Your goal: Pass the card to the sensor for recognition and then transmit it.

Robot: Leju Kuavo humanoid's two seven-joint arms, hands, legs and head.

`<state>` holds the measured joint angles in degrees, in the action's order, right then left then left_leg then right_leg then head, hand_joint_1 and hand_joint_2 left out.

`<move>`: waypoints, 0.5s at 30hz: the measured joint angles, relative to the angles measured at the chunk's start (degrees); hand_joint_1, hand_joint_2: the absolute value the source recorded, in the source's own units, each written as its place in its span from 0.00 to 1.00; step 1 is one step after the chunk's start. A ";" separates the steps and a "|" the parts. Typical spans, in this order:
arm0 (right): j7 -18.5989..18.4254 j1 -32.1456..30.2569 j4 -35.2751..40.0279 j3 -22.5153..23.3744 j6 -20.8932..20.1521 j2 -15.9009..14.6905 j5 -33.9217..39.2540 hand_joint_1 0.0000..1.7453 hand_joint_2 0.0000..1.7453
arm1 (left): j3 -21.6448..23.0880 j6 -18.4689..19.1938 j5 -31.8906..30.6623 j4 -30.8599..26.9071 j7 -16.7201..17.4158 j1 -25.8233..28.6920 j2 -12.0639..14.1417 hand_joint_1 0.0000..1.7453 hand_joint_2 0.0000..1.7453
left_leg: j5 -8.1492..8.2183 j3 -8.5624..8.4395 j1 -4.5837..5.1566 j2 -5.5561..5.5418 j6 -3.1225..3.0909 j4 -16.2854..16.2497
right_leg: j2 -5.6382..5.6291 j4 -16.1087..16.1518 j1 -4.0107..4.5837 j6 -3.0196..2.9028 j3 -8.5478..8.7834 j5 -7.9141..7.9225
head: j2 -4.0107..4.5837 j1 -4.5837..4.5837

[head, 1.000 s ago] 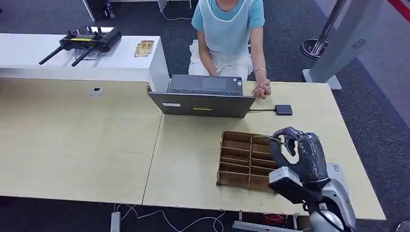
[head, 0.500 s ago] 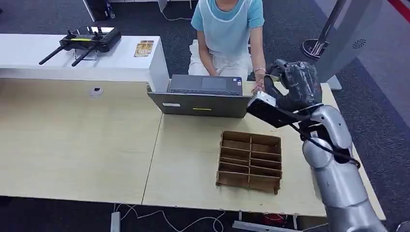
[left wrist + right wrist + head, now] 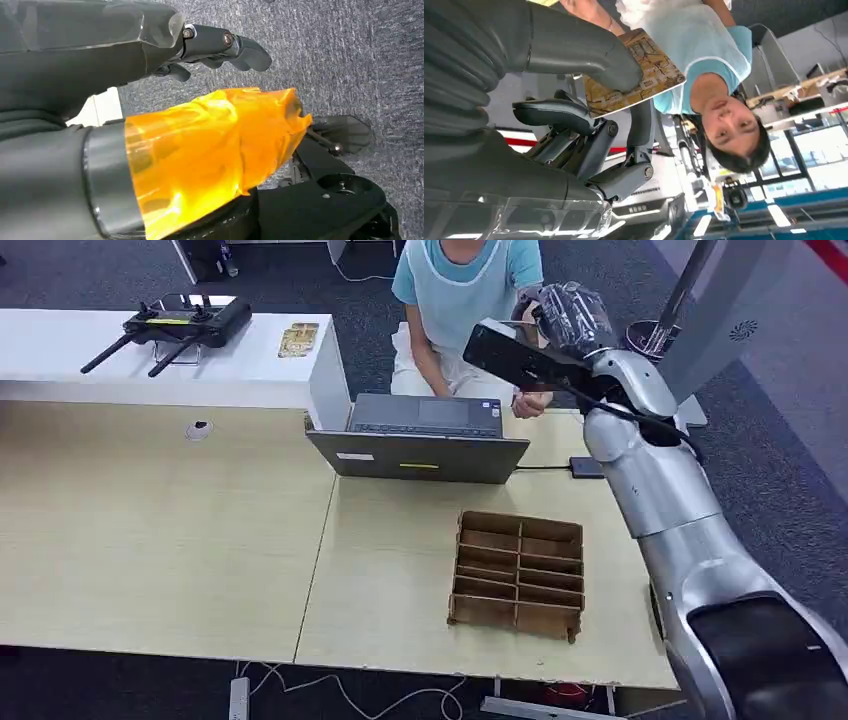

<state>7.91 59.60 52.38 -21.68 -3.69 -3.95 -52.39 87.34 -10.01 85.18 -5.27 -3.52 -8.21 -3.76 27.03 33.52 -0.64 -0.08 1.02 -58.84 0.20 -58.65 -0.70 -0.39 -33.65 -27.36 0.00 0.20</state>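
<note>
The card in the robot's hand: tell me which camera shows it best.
The right wrist view: the card is close up, its patterned face visible, pinched between the thumb and fingers of the right hand. In the head view that hand is raised toward the person, and the card can't be made out. The left wrist view looks at the floor.

card (image 3: 636,75): tan, brown line pattern | state: pinched between thumb and fingers of right robot hand (image 3: 574,100) | pose: flat face showing | location: raised before the seated person (image 3: 704,75)
</note>
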 joint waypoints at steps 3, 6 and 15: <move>-0.83 3.15 -6.62 0.00 -0.53 1.60 0.22 1.00 1.00 | 0.00 0.24 -0.31 0.00 0.00 -0.01 0.11 0.00 0.00 | 0.00 0.00 0.01 0.03 0.00 0.00 | -0.04 0.00 -0.01 0.00 -0.03 0.01 | -0.02 -0.02; -1.49 5.63 -12.02 0.00 -0.59 2.88 0.09 1.00 1.00 | 0.00 0.39 -0.31 0.00 0.00 -0.06 0.20 0.00 0.00 | 0.00 -0.01 0.01 0.00 0.00 -0.01 | -0.01 0.00 -0.01 0.00 -0.02 0.01 | 0.00 -0.02; -3.02 8.81 -22.14 0.48 0.72 4.83 0.06 1.00 1.00 | 0.00 0.42 -0.07 0.00 0.35 -0.03 0.24 0.00 0.00 | 0.00 0.00 0.01 0.00 0.00 -0.01 | -0.01 0.00 0.00 0.00 -0.02 0.01 | -0.02 0.00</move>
<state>4.90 68.41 30.25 -21.20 -2.97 0.87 -52.33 87.34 -9.60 85.11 -5.27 -3.17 -8.24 -3.52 27.03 33.52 -0.64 -0.08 1.02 -58.85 0.19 -58.65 -0.71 -0.39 -33.66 -27.36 -0.02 0.20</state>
